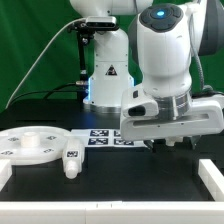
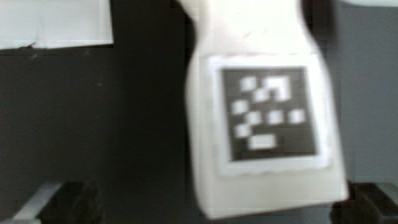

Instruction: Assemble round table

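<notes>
The round disc (image 1: 30,146), white, rimmed and tagged, lies flat at the exterior view's left. The short thick leg (image 1: 70,163) lies on its side just to the exterior view's right of the disc. My gripper (image 1: 165,143) is low over the table at the exterior view's right, and its body hides what is under it. In the wrist view a white tagged part (image 2: 263,110), which seems to be the lobed foot, lies between my dark fingertips (image 2: 39,200). The gripper (image 2: 205,205) is open, with a wide gap on one side of the part.
The marker board (image 1: 103,138) lies on the black table between the disc and my gripper. White border rails run along the front (image 1: 100,212) and the exterior view's right (image 1: 210,175). The robot base (image 1: 108,80) stands behind. A white edge (image 2: 54,25) shows in the wrist view.
</notes>
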You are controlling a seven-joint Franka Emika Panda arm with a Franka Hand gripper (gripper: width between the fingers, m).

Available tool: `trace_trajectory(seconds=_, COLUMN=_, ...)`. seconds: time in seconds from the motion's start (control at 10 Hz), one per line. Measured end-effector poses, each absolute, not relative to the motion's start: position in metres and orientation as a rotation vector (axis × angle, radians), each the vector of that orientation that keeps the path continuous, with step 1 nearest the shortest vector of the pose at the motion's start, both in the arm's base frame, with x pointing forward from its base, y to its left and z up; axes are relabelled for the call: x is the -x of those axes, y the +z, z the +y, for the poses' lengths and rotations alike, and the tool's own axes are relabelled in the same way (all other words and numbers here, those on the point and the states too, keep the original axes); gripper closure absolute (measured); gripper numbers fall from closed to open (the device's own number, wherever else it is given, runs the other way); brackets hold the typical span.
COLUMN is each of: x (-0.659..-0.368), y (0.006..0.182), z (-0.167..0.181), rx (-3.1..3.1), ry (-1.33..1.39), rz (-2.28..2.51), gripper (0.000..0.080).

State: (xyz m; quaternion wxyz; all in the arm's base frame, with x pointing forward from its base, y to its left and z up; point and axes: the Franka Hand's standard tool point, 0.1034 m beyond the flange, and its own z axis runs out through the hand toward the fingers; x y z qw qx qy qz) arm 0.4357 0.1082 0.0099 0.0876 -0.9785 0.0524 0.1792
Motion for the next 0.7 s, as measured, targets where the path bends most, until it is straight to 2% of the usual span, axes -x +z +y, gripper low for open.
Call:
trace_trajectory(seconds=0.3, x=-0.434, y=0.013, z=0.106, rx=2.904, ry=0.567, rz=0.139, gripper=0.0151)
trace_trajectory(seconds=0.6, x=-0.458, y=0.071, z=0.071, rx=2.876, ry=0.591, rz=0.149, gripper=0.0151)
trace_trajectory(seconds=0.7, x=-0.463, y=0.081, z=0.062, rx=2.877, ry=0.568, rz=0.139, gripper=0.0151)
